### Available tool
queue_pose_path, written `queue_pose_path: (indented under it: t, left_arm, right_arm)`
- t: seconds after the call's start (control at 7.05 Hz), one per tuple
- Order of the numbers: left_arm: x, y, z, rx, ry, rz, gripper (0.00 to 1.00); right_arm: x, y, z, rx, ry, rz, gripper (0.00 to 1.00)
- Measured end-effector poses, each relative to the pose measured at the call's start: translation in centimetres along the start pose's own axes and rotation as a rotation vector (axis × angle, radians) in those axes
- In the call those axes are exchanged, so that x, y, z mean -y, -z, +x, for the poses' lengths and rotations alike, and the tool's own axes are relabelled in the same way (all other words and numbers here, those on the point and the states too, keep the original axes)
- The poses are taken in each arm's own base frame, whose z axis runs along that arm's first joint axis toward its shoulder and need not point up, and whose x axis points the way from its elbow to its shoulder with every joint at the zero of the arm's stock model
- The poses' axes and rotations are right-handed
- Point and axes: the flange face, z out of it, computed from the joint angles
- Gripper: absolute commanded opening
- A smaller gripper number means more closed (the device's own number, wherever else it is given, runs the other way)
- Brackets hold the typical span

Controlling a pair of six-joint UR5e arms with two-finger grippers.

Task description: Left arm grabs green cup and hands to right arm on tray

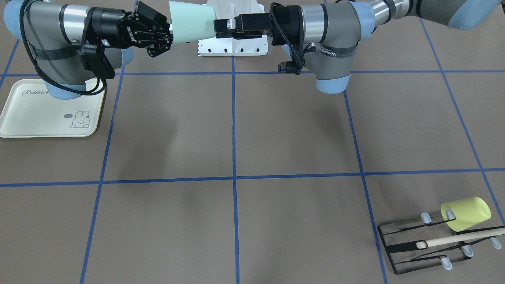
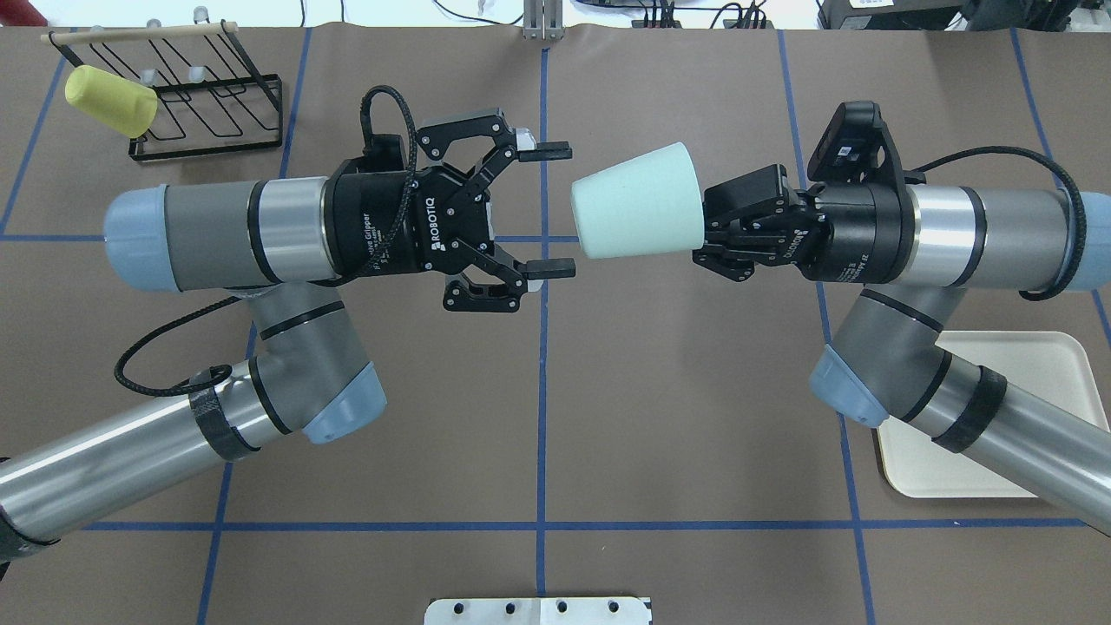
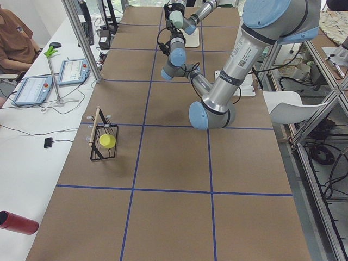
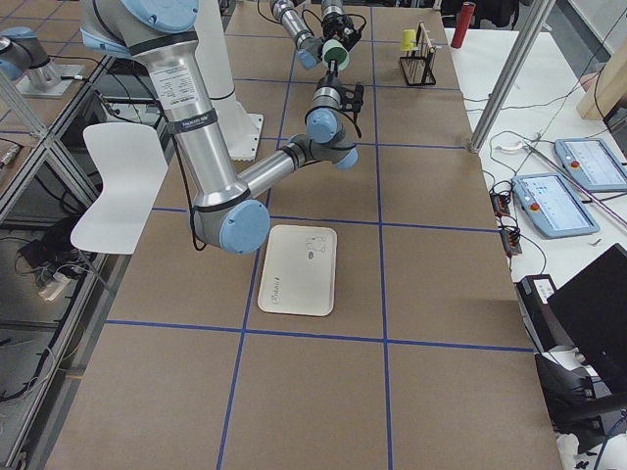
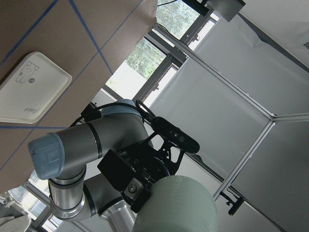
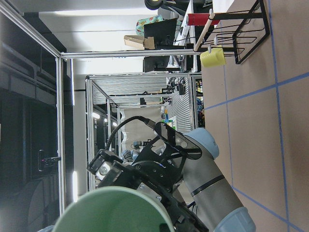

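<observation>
Green cup held in mid-air by the right gripper, left gripper open beside it

In the centre of the overhead view the right gripper (image 2: 713,233) is closed on the wide rim end of the green cup (image 2: 638,213), which lies sideways above the table (image 2: 677,417). The left gripper (image 2: 554,211) is spread wide, its fingertips (image 2: 548,269) level with the cup's narrow end, apparently not touching it. The tray (image 2: 1037,365) lies at lower right.

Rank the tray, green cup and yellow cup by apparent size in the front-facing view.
1. tray
2-3. green cup and yellow cup look alike; the green one is held aloft, so unranked.
</observation>
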Motion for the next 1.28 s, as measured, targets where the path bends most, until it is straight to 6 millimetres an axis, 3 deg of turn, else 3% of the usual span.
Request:
queue_pose_path:
  t: [0.28,0.71,0.99,1.28]
  left_arm:
    - [2.0,3.7,2.2,0.001,-0.054,0.068,1.0]
    - [6.5,11.5,7.0,0.275,-0.285,0.231,1.0]
    - [8.9,15.4,11.2,0.511,-0.394,0.312,1.0]
    - [11.1,17.7,13.8,0.678,-0.473,0.364,1.0]
  right_arm:
    - [0.6,1.5,0.9,-0.031,-0.015,0.029,0.0]
    - [2.9,5.0,7.6,-0.256,0.085,0.123,0.0]
    - [3.9,7.9,11.4,-0.455,0.199,0.164,0.0]
    - [5.1,12.3,13.6,-0.64,0.29,0.199,0.0]
